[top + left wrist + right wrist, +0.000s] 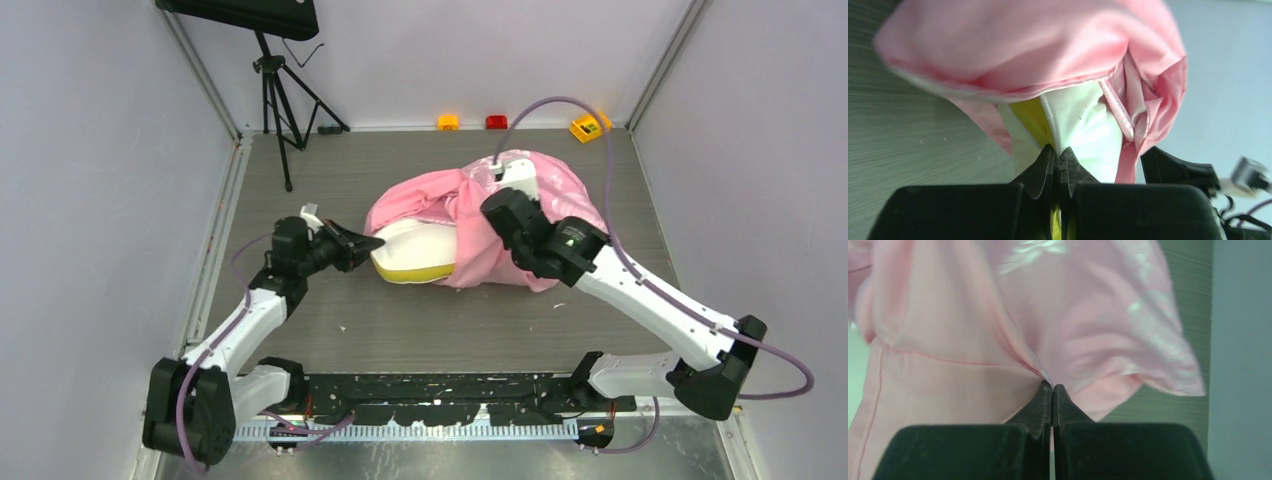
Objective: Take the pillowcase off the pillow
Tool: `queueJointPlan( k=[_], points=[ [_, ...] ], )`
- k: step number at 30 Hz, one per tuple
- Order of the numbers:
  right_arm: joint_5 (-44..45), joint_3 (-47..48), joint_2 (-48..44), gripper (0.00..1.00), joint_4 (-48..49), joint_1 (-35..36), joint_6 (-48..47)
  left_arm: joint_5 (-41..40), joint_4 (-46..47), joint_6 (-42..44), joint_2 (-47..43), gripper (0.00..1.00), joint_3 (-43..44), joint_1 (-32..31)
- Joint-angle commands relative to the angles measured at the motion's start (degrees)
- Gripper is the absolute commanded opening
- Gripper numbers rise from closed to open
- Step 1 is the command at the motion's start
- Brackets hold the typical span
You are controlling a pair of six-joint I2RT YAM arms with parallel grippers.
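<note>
left arm (240, 320): white shell links with black joint housings, lower left of the top view.
right arm (650, 300): the same white links and black joints, lower right; a small green light (571, 240) glows on its black wrist housing.
cables: a purple cable (556, 100) arcs at upper centre; a second purple cable (181, 400) runs along the left arm.
left tool (1058, 151): two matte black fingers tapering to points, on a blocky black body.
right tool (1053, 386): the same black pointed fingers, faintly textured.
bases: a black mounting rail (450, 388) spans the bottom edge.

Most of pillow (412, 252) inside pillowcase (418, 203)
</note>
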Motion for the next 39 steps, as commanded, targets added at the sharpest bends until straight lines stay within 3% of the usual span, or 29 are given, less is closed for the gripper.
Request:
queueJointPlan(
  k=[1,6,11,13,16,19,25,31,39],
  points=[
    [6.4,-4.0,-7.5,0.00,1.1,-10.2,2.9,2.0,-8.6,6.0,-6.8,0.00,1.7,9.0],
    [-1.2,-9.1,-12.6,0.00,4.5,-21.1,5.1,2.2,-17.5,11.1,-12.0,0.00,4.2,14.5],
    [-10.6,-7.9,-10.8,0.01,4.4,-23.0,3.6,4.4,-17.5,12.5,-12.0,0.00,6.0,14.6],
    [-18.6,-6.6,-10.7,0.15,4.8,-23.0,1.5,7.1,-16.8,13.1,-11.2,0.00,7.1,14.5],
    [-28.5,-4.1,-10.8,0.61,6.3,-23.0,-0.1,9.2,-16.5,14.5,-10.4,0.00,9.0,13.9],
    [-36.9,-1.9,-11.2,0.74,9.7,-22.9,-0.5,9.1,-16.6,16.2,-10.3,0.00,10.4,11.4],
    [-53.2,5.0,-4.1,0.78,13.6,-21.1,-2.1,8.3,-18.2,20.4,-8.8,0.00,14.2,4.8],
    [-47.8,19.2,12.9,0.82,9.2,-11.5,-12.3,8.1,-20.9,24.4,-8.9,0.00,17.3,1.9],
    [-51.9,33.3,31.6,0.88,3.7,-8.6,-23.7,9.1,-23.2,26.3,-11.2,0.00,19.2,1.2]
  ],
)
